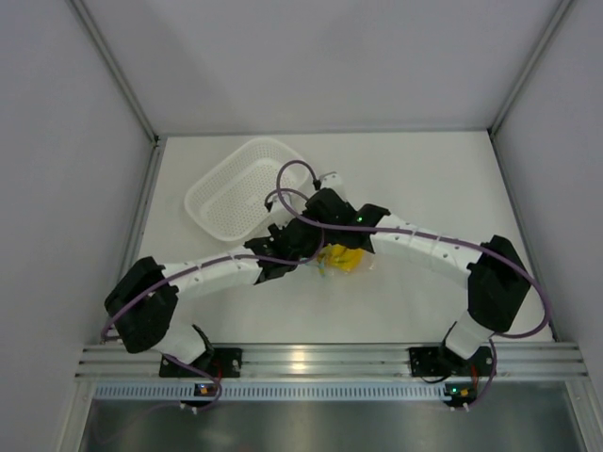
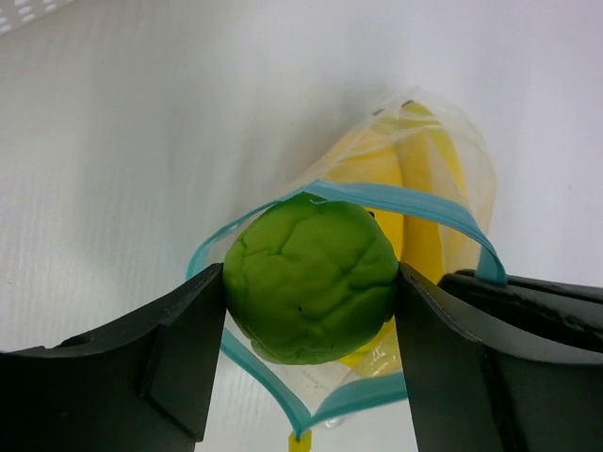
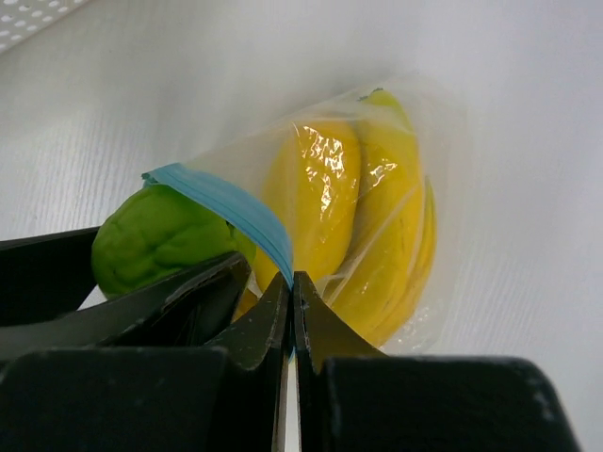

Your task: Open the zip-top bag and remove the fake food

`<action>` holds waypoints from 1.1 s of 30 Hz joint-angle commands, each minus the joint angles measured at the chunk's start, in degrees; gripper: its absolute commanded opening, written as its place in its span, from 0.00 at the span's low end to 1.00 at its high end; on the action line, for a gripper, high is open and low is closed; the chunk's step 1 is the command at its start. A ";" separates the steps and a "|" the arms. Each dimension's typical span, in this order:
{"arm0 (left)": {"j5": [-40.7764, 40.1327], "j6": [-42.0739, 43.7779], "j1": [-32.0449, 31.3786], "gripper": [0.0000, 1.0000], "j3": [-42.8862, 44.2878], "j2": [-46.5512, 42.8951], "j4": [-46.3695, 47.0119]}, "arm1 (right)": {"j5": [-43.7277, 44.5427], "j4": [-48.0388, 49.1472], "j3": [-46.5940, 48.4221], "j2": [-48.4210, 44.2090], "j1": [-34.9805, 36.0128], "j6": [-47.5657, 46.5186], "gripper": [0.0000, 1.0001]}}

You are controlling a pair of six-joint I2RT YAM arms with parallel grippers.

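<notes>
White table (image 1: 424,301), left gripper (image 2: 309,287) clasping the green fruit (image 2: 306,268) at the mouth of the open zip-top bag (image 3: 396,179), right gripper (image 3: 291,294) pinched closed on its blue strip (image 3: 226,209), banana bunch (image 3: 382,226) inside.

Top external view is taken from above and behind the arm bases, faced down on the white table (image 1: 452,169); whole workspace is covered from afar, white perforated basket (image 1: 240,188) included. Left wrist view is taken from just behind the left gripper (image 2: 311,282), aimed out along its fingers (image 2: 179,348), very near: green ball-like fruit (image 2: 309,273) framed between the fingers, zip-top bag (image 2: 443,160) just beyond the tips. Right wrist view is taken likewise behind the right gripper (image 3: 291,281), near and low. Fruit, bag and banana bunch (image 3: 377,207) are shared by both wrist views; same spot is seen small in the top view.
</notes>
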 commanded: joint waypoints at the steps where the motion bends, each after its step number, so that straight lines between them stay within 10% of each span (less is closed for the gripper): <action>1: 0.88 2.81 -0.35 0.00 -0.35 -5.55 2.48 | 2.28 0.89 2.07 1.78 0.62 -0.03 0.00; 20: 1.94 13.08 8.86 0.00 0.69 -15.84 -10.69 | 2.64 3.35 1.90 -0.94 -6.15 0.41 0.00; 33: -0.09 19.94 28.55 0.00 16.77 0.58 -14.75 | -2.72 5.02 -0.47 -2.79 -6.41 0.49 0.00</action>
